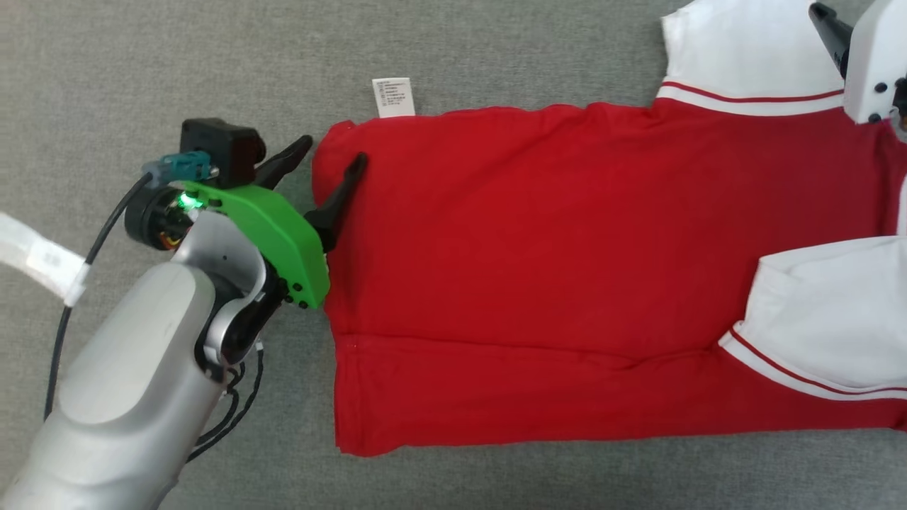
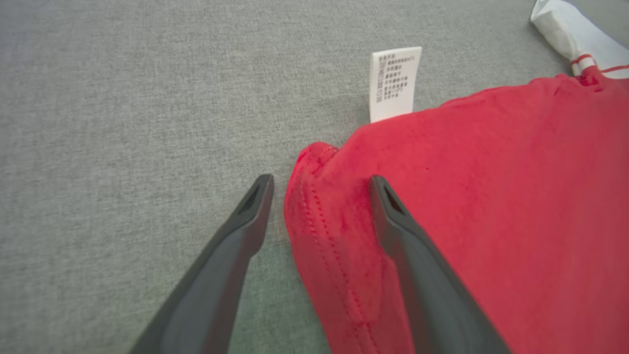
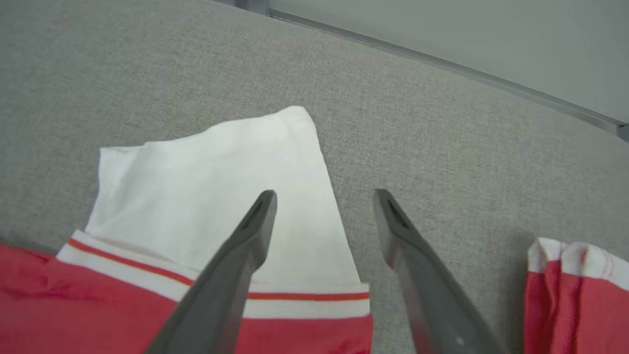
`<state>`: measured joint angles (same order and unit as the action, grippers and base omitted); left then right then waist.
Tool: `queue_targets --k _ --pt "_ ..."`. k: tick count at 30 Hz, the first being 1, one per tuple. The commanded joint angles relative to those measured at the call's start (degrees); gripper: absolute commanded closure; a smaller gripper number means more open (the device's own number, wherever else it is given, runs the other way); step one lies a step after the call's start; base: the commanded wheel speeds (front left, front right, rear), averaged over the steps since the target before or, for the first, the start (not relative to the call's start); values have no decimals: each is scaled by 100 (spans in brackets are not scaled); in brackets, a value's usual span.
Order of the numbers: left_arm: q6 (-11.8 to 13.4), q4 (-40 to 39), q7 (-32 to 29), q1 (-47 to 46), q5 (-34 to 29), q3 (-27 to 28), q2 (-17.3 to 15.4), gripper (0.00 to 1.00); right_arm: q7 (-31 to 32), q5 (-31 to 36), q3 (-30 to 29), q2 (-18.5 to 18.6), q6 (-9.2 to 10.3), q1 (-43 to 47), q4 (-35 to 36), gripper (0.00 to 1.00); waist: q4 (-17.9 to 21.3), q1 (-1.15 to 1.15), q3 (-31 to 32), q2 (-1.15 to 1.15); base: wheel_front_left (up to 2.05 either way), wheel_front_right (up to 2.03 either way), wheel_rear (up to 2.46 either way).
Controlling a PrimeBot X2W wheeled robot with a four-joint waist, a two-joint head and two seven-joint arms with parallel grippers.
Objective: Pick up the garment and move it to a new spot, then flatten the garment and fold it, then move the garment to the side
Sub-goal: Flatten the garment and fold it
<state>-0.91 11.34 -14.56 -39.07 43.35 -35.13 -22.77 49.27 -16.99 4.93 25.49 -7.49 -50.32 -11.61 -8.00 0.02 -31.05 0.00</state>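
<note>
Left wrist view: our left hand [image 2: 320,183] is spread and holds nothing. One finger hangs over the grey fabric surface [image 2: 123,123], the other over the hem corner of the red cloth shirt with white, red-striped sleeves [image 2: 491,196]. A white printed care label [image 2: 393,83] pokes out from the hem just beyond. In the right wrist view our right hand [image 3: 325,196] is likewise spread, one finger above a white sleeve [image 3: 196,187], the other above bare surface. In the head view the shirt lies flat, one sleeve folded over its red body.
</note>
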Motion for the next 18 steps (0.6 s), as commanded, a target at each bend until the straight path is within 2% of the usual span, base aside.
queue_targets --k 1,4,8,13,14,15,18 --pt "-92 112 31 -187 -12 -60 84 0 -111 101 13 -23 0 -149 -164 0 -332 -2 -332 0 0 0 0" --pt "-266 354 96 -327 15 -157 242 0 -336 236 72 -54 0 -325 -546 0 -365 -2 -347 0 0 0 0" --pt "-377 573 169 -498 24 -240 365 0 -448 317 126 -3 0 -489 -869 0 -381 -2 -377 0 0 0 0" --pt "-483 737 154 -607 74 -378 481 0 -434 114 319 -93 -1 -515 -1092 0 -373 -2 -367 0 0 0 0" --pt "-515 769 121 -598 80 -433 491 36 -453 41 347 -130 -1 -512 -1120 59 -368 -2 -354 0 0 0 0" --pt "-528 791 105 -590 108 -475 509 100 -425 -52 425 -151 -1 -485 -1141 100 -365 -2 -334 0 0 0 0" --pt "-569 802 160 -568 175 -524 495 100 -598 -227 478 -90 0 -493 -1131 100 -343 -2 -242 0 0 0 0"
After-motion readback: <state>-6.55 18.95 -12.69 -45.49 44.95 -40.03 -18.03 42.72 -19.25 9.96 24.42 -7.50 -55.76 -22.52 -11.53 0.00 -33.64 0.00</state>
